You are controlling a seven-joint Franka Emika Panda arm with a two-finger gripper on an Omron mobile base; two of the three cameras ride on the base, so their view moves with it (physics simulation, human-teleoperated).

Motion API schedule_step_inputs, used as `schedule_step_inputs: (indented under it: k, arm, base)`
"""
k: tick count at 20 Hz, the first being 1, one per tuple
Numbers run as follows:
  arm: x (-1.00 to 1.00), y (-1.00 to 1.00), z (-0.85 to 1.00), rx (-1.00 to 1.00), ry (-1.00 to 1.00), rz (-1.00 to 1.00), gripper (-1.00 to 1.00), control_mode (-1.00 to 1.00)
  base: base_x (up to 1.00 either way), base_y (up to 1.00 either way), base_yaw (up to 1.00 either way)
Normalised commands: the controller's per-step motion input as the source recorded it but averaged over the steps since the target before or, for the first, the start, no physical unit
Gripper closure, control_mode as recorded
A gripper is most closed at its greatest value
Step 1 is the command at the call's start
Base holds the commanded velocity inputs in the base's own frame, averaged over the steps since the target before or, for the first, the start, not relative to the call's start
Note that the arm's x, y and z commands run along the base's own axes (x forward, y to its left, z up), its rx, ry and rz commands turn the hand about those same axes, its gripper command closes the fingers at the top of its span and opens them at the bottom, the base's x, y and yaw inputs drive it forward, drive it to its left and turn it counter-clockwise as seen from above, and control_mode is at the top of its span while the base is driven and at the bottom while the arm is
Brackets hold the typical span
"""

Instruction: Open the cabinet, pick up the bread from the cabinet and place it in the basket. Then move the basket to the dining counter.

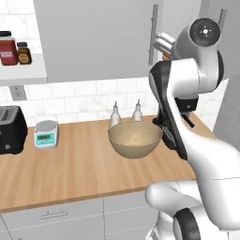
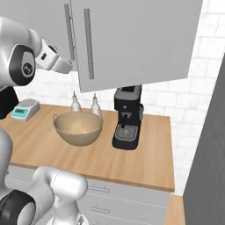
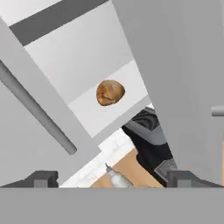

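You see the bread (image 3: 110, 92) in the hand view, a little above centre, lying on the pale floor of the cabinet (image 3: 83, 65), framed between two grey doors. It is a rounded golden-brown roll, slightly wider than tall in that tilted view, its long axis running from about 8 to 2 o'clock; nothing touches it.

Your gripper (image 3: 112, 178) has its jaws spread wide and empty: the two dark fingertips (image 3: 41, 178) stand at the bottom corners of the hand view, far apart, with the bread well beyond them. A long silver bar handle (image 3: 37, 111) crosses the door at 9 o'clock of the roll, running from 10 to 4 o'clock.

In the right base view the hand sits high at the left, at the edge of a cabinet door (image 2: 132, 41) that stands swung out from the wall.

Below, the basket (image 1: 135, 138) rests upright on the wooden desk (image 1: 70, 173), rim up, mouth round and level. Two small white bottles (image 1: 125, 114) stand just behind it, at 12 o'clock. The black coffee machine (image 2: 127, 116) stands near the basket at 3 o'clock in the right base view. A small scale (image 1: 46, 133) lies well apart from the basket at 9 o'clock, and a black toaster (image 1: 11, 129) beyond it.
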Motion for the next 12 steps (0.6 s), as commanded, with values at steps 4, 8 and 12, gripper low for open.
schedule_step_inputs:
  k: [4, 8, 12]
  arm:
    - [0.29, -0.03, -0.02, 0.51, -0.24, -0.36, -1.0, -1.0]
    - [0.32, 0.0, -0.03, 0.45, -0.39, -0.3, -1.0, -1.0]
    - [0.27, 0.0, -0.14, 0.38, -0.29, -0.16, -1.0, -1.0]
  base:
    - [0.0, 0.0, 0.0]
    - [0.0, 0.0, 0.0]
    - [0.0, 0.0, 0.0]
